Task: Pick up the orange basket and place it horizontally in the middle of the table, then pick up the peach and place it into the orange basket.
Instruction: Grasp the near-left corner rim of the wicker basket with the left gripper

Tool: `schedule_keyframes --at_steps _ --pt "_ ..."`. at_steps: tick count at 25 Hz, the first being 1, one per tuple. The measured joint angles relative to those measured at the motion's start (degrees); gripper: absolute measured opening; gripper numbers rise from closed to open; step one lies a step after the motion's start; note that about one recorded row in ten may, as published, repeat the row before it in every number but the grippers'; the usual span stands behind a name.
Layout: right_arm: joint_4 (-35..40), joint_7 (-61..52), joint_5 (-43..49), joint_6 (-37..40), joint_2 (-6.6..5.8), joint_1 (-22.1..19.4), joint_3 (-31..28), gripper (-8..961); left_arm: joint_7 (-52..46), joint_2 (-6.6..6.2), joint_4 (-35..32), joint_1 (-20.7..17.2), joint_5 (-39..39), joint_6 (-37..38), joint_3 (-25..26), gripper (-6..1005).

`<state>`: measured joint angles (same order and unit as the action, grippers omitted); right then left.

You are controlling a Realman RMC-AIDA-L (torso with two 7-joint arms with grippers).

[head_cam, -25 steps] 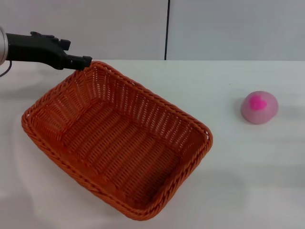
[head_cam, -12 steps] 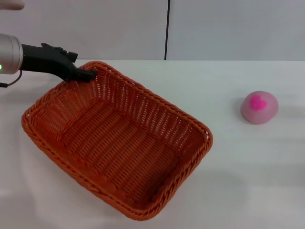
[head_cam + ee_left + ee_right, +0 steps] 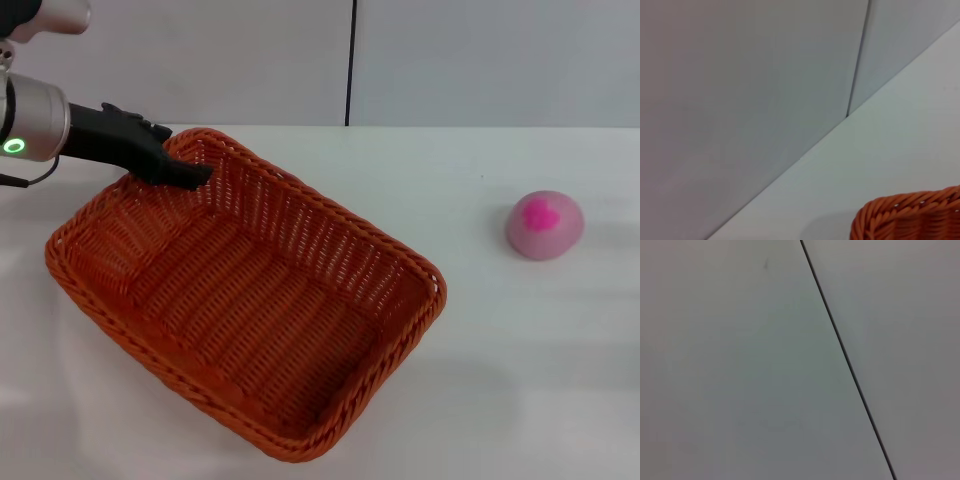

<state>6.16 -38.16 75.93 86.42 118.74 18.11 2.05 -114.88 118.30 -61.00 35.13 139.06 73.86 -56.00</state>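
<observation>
The surface (image 3: 470, 380) was a broad, plain white top, running back to a pale grey wall (image 3: 200, 60) made of flat panels, with one dark vertical seam (image 3: 351, 60) dividing them. Where wall and surface met, the line was straight and clean; the left wrist view showed the same seam coming down to that edge.

The orange basket (image 3: 250, 300) sat on the left half of the surface, turned at a slant so its long sides ran diagonally, one rounded corner pointing to the far left and another toward the near edge. It stood upright on its base, its inside holding nothing. A corner of its braided rim showed in the left wrist view.

The left tool (image 3: 185, 172) reached in from the left and lay at the basket's far corner, its dark tip against the rim there; I could not tell whether its fingers were spread or closed on the weave.

The peach (image 3: 544, 225) rested alone on the right side of the surface, well apart from the basket, magenta patch upward.

The right tool was out of sight; its wrist view showed only wall panels and a seam.
</observation>
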Motion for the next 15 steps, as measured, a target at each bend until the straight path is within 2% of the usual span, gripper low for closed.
schedule_keyframes --at_steps 5,15 --pt "0.0 0.0 -0.12 -0.02 0.0 0.0 -0.12 572 -3.15 0.04 -0.55 2.36 5.13 1.01 -0.84 772" --pt "-0.05 -0.03 -0.24 -0.8 0.0 0.17 -0.15 572 -3.52 0.17 -0.24 3.75 5.97 1.03 -1.4 767"
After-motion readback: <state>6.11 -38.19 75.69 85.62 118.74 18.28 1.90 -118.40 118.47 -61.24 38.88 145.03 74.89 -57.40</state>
